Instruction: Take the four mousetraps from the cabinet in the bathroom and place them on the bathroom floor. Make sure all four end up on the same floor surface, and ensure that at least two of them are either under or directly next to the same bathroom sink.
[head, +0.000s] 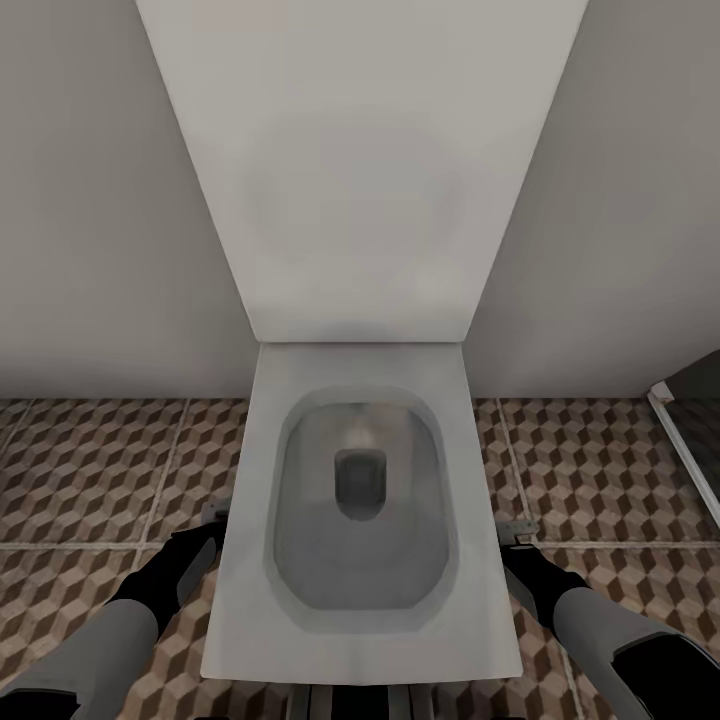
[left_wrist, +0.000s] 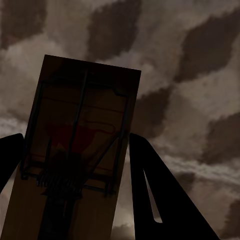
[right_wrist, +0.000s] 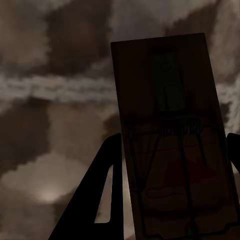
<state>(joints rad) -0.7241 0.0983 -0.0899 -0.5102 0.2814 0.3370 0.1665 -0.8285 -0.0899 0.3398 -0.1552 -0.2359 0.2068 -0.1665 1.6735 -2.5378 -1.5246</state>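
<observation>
Currently both arms reach down, one either side of a white toilet (head: 360, 500). Left jaws (left_wrist: 75, 165) are clamped on a mousetrap (left_wrist: 80, 150) between them, above the bathroom floor (left_wrist: 200, 60). Right jaws (right_wrist: 172, 165) likewise grip a second mousetrap (right_wrist: 172, 125) over the tiles.
</observation>
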